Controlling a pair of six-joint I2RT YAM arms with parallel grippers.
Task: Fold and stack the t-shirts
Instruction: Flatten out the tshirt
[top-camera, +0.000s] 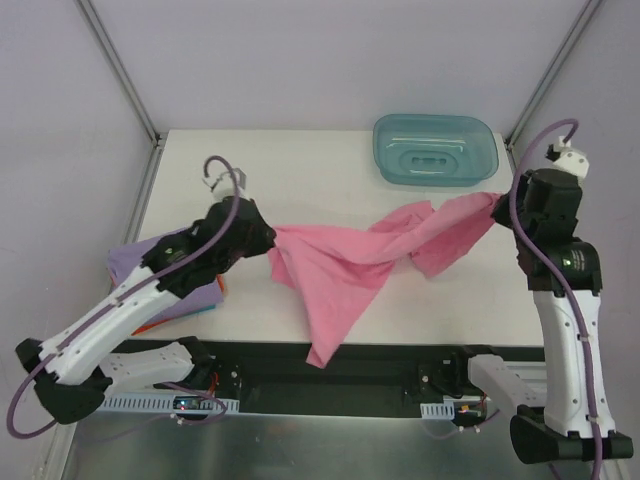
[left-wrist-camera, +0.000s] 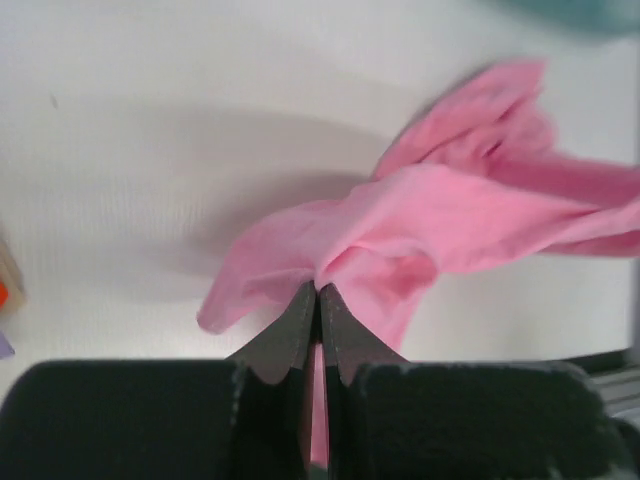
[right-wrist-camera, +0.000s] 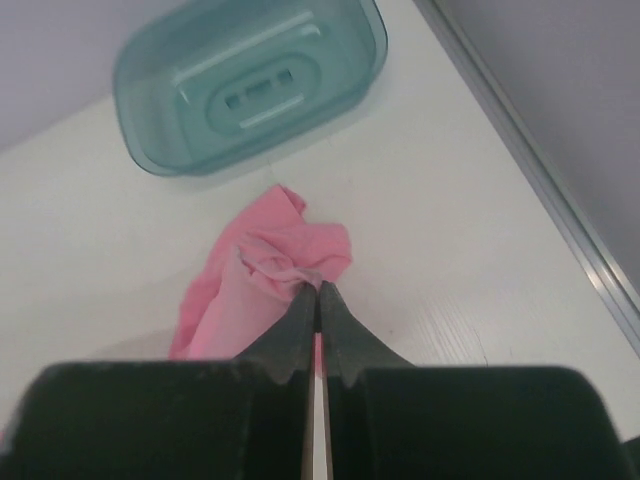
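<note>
Pink t-shirt (top-camera: 350, 265): stretched between both grippers above the table (top-camera: 300, 180)
Left gripper (left-wrist-camera: 318, 290): clenched on its left end
Right gripper (right-wrist-camera: 318, 288): clenched on its right end

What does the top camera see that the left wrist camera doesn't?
Only the top view shows both arms, the purple shirt lying under the left arm, the whole teal tub, and the right gripper pinching the far end of the pink shirt. Only the left wrist view shows the left gripper close up, its jaws pressed shut on a fold of pink cloth. Both show the pink shirt and the white table.
</note>
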